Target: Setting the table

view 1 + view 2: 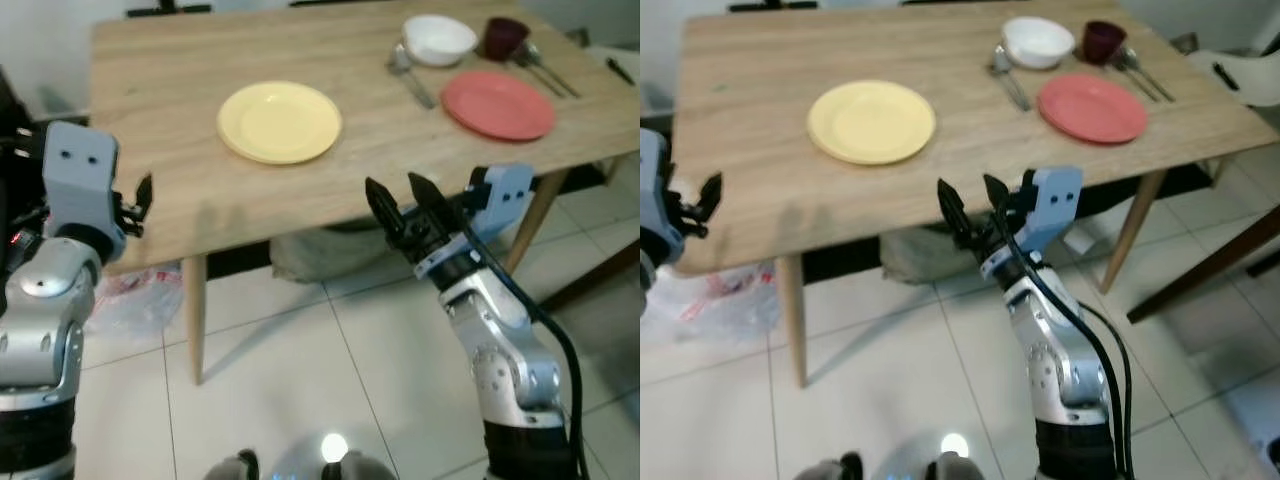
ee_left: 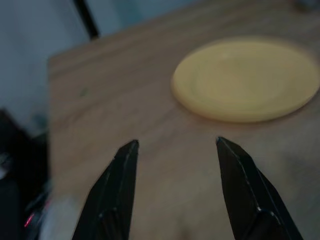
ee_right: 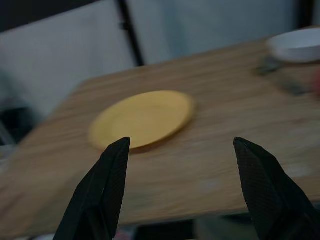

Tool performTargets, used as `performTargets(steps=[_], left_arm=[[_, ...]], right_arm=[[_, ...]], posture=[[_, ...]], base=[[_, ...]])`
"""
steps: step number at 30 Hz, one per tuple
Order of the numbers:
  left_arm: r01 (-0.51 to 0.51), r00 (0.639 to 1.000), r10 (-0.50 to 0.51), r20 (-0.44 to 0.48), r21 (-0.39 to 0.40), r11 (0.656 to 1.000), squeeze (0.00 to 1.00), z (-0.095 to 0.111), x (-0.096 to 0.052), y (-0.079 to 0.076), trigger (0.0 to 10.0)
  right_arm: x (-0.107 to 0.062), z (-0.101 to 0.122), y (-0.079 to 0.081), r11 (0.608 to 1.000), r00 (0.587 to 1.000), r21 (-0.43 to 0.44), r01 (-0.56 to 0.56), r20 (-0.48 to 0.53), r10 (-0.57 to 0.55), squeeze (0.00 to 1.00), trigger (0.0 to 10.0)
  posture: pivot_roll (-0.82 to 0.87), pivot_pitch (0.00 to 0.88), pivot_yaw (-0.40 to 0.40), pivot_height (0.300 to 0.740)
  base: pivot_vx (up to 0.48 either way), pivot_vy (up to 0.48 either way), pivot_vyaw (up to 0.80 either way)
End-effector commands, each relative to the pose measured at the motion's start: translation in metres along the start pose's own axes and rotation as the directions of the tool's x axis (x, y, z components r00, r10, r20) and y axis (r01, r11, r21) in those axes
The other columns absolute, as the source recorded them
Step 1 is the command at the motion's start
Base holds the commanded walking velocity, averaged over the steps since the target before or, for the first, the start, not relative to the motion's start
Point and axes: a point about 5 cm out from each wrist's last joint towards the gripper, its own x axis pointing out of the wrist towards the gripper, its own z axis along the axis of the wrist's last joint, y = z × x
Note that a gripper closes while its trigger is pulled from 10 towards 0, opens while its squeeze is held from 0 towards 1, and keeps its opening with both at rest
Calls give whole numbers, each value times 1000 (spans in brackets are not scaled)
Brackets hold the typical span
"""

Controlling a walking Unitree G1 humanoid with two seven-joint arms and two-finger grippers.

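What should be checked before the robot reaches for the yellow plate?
1. Left gripper open with nothing held: ok.
2. Right gripper open with nothing held: ok.
3. Yellow plate flat on the table, nothing on it: ok.
4. Both grippers short of the yellow plate, not touching it: ok.
5. Red plate, white bowl, dark cup and cutlery apart from the yellow plate: ok.

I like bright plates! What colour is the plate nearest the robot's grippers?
Yellow. The plate shows best in the left eye view.
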Motion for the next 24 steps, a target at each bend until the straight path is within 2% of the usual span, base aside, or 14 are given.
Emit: performTargets(steps=[1, 10, 17, 22, 23, 24], left_arm=[[-18, 1000, 18, -15, 4, 1000, 0, -4, -2, 6, 10000], [-22, 1000, 22, -10, 3, 1000, 0, -4, -2, 7, 10000], [19, 1000, -19, 1, -1, 1000, 0, -3, -4, 4, 10000], [71, 997, -71, 5, 1, 997, 0, -2, -6, 1, 10000], [99, 995, -99, 2, -4, 995, 0, -3, -7, 0, 10000], [177, 984, -178, -15, -30, 984, 0, -5, -11, -4, 10000]], right_arm=[[2, 0, 3, 1000, 1000, 4, -20, 4, 20, 0, 10000], [3, 2, 7, 999, 999, 10, -53, 6, 53, 0, 10000], [2, 0, 15, 991, 991, 26, -135, -9, 135, 0, 10000], [2, 1, 19, 984, 985, 47, -173, -11, 174, 0, 10000], [2, 1, 21, 979, 981, 59, -193, -13, 194, 0, 10000], [2, 1, 26, 965, 969, 96, -243, -15, 246, 0, 10000]], posture=[[-44, 95, 20, 740], [-44, 95, 20, 740], [-40, 83, 13, 740], [-37, 83, 13, 740], [-36, 83, 12, 740], [-35, 86, 14, 740]], base=[[461, 0, 0], [461, 0, 0], [461, 0, 0], [461, 0, 0], [458, 0, 0], [458, 0, 0]])
